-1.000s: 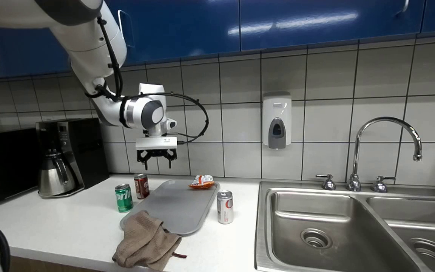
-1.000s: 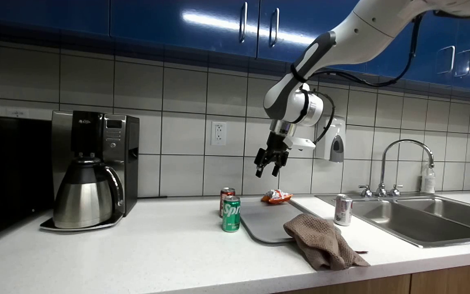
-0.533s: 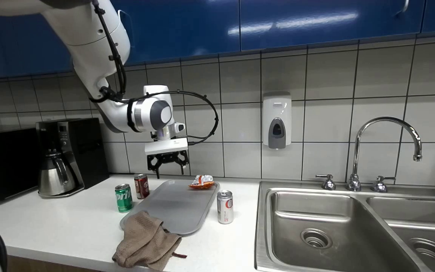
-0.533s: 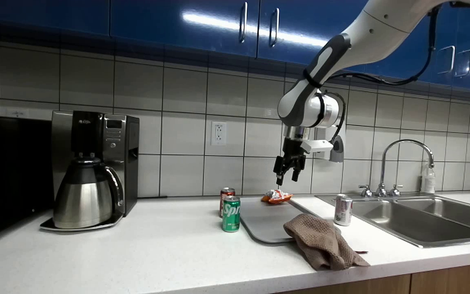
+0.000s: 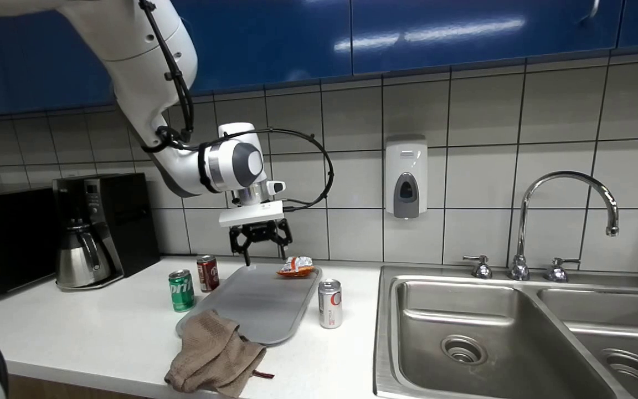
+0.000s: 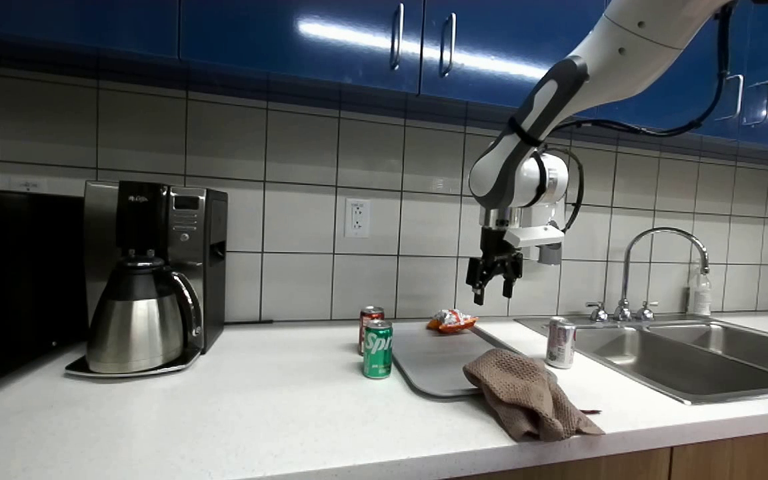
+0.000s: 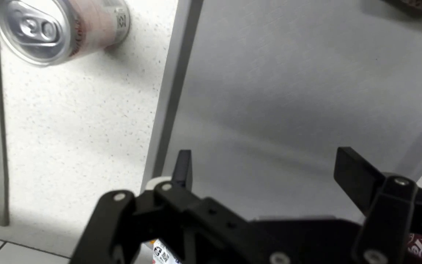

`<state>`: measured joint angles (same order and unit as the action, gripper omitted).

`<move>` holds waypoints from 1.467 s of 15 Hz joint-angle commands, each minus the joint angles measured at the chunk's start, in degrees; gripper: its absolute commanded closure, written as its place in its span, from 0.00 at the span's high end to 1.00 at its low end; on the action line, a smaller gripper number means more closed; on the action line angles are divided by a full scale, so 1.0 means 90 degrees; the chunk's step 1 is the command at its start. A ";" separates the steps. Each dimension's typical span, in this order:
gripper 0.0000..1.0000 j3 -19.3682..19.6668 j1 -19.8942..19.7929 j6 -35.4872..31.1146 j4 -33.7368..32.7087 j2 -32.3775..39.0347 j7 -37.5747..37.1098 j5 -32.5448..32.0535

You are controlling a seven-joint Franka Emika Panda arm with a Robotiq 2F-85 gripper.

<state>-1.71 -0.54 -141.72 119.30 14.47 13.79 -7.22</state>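
My gripper, in both exterior views (image 5: 265,258) (image 6: 493,297), is open, empty and pointing down. It hangs above the far part of a grey tray (image 5: 263,305) and touches nothing. In the wrist view the fingers (image 7: 265,165) are wide apart over the tray surface (image 7: 288,91). An orange and white snack bag (image 5: 297,267) lies on the tray's far right corner, near the gripper; the wrist view shows a piece of it (image 7: 165,253) behind the left finger. A silver can (image 5: 330,303) stands right of the tray and shows at top left in the wrist view (image 7: 64,29).
A green can (image 5: 181,291) and a red can (image 5: 207,273) stand left of the tray. A brown cloth (image 5: 214,354) covers its near corner. A coffee maker (image 6: 144,287) is at left, a sink (image 5: 463,327) at right. A soap dispenser (image 5: 406,176) hangs on the wall.
The arm and open gripper have moved right and somewhat down in both exterior views, staying over the tray. The objects on the counter have not moved.
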 commanded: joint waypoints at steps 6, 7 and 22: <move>1.00 0.0021 0.0039 0.0114 0.0043 -0.0015 -0.0208 0.0008; 1.00 0.0021 0.0039 0.0114 0.0043 -0.0010 -0.0208 0.0008; 1.00 0.0075 0.0105 0.0122 0.0164 -0.0100 -0.0429 -0.0150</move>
<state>-1.61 -0.29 -140.80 119.75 14.44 11.90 -7.19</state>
